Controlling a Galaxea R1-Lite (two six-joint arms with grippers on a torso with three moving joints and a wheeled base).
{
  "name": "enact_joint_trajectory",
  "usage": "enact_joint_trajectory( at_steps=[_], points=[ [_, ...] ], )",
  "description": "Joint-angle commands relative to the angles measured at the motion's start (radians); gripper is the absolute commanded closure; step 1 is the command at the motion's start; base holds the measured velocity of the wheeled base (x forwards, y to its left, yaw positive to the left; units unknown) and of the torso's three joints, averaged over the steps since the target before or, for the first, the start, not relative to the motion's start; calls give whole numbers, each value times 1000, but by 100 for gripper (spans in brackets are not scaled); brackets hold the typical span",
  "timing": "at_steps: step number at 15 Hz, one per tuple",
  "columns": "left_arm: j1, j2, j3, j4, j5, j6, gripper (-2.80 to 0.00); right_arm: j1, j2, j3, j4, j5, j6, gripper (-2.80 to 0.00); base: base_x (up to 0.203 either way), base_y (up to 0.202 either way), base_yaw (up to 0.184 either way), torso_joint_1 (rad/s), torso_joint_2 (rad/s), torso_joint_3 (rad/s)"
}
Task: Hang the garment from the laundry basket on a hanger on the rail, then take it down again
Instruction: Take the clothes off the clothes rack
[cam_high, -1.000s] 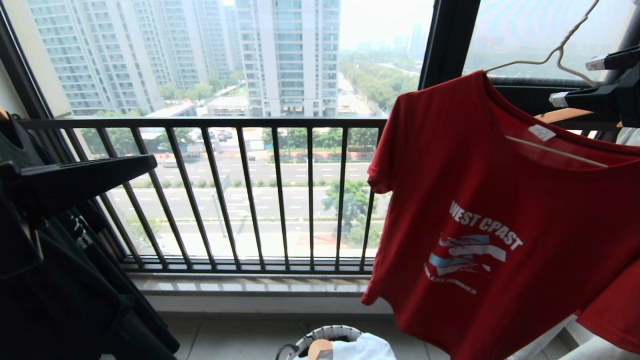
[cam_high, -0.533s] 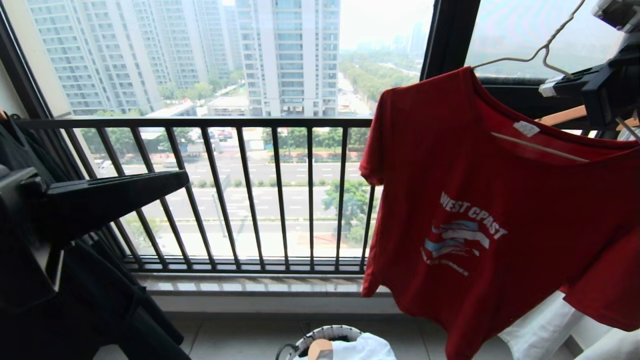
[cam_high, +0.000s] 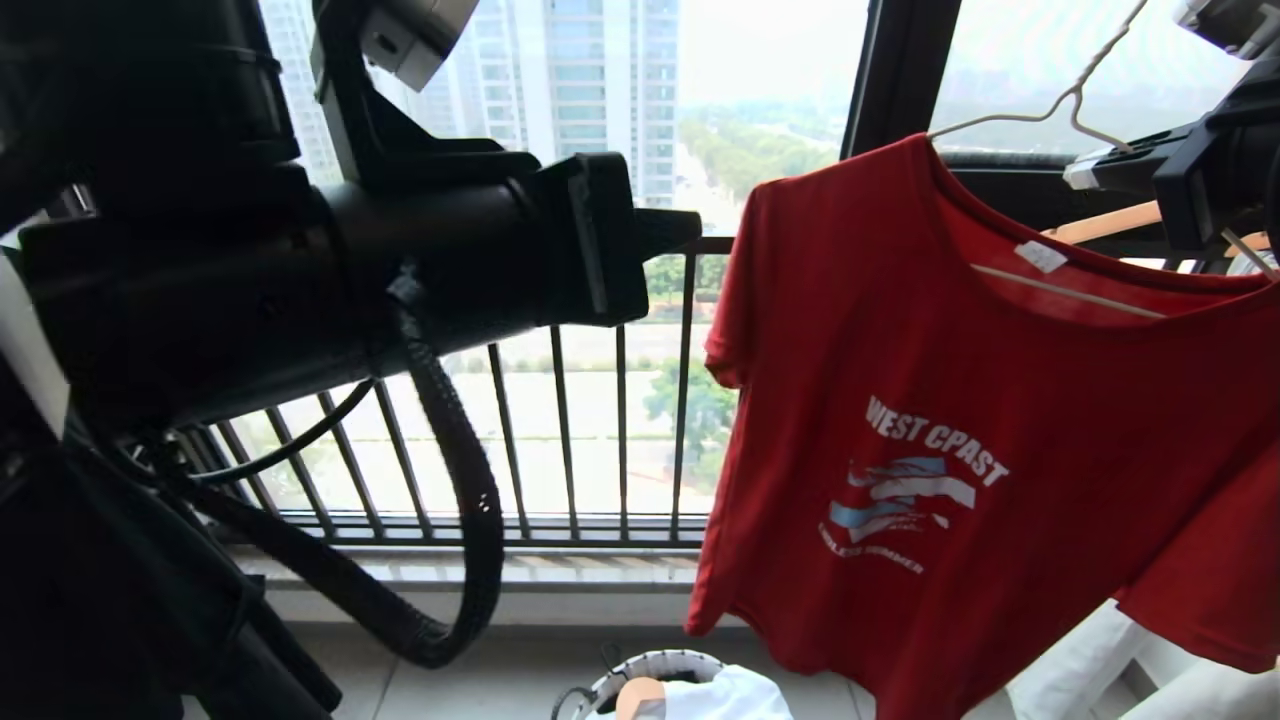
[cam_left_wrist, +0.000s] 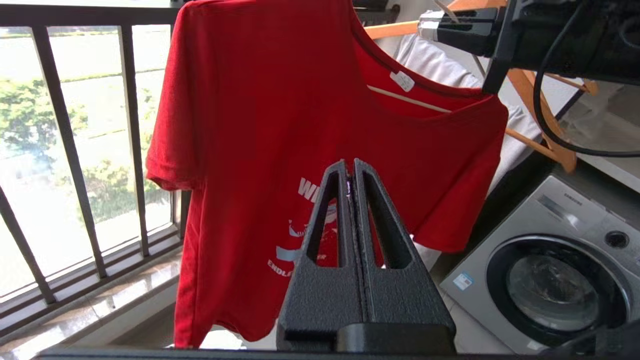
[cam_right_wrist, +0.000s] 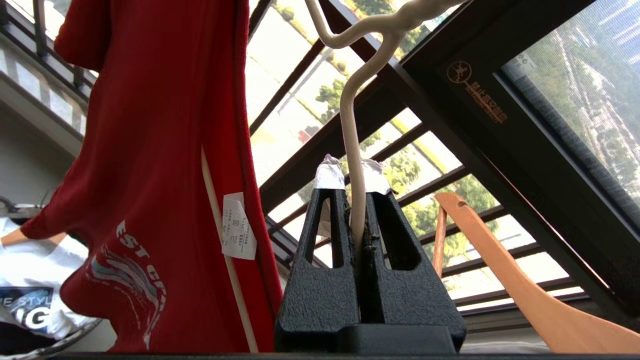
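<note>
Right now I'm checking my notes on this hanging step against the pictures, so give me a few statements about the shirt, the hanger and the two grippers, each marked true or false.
1. The right gripper is shut on the white wire hanger. True.
2. The red T-shirt lies in the laundry basket. False: it hangs on the hanger, above and to the right of the basket in the head view.
3. The left gripper holds the shirt's hem. False: it is shut on nothing, with the shirt beyond it.
4. A washing machine shows in the left wrist view. True.
5. The shirt's lettering is black. False: it is white.
</note>
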Motion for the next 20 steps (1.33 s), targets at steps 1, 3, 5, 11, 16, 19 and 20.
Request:
enact_joint_trajectory(
  at_steps=[1,3,5,11,16,19,20],
  points=[
    [-64,217,-248,88,115,1,0,1,-11,-5,2,2,-3,0,0,0,0,0,0,0],
    [-84,304,-443,197,94,5,0,9,-15,-11,2,2,-3,0,0,0,0,0,0,0],
    [-93,419,-642,328,74,16,0,29,-23,-11,2,6,-1,0,0,0,0,0,0,0],
    [-81,533,-704,350,-3,86,0,85,-47,-8,3,6,45,0,0,0,0,0,0,0],
    [-83,479,-689,274,8,74,0,125,-53,4,5,6,71,0,0,0,0,0,0,0],
    [-83,453,-688,274,7,67,0,141,-54,7,5,5,74,0,0,0,0,0,0,0],
    [-84,442,-685,274,8,54,0,150,-54,7,5,3,75,0,0,0,0,0,0,0]
  ],
)
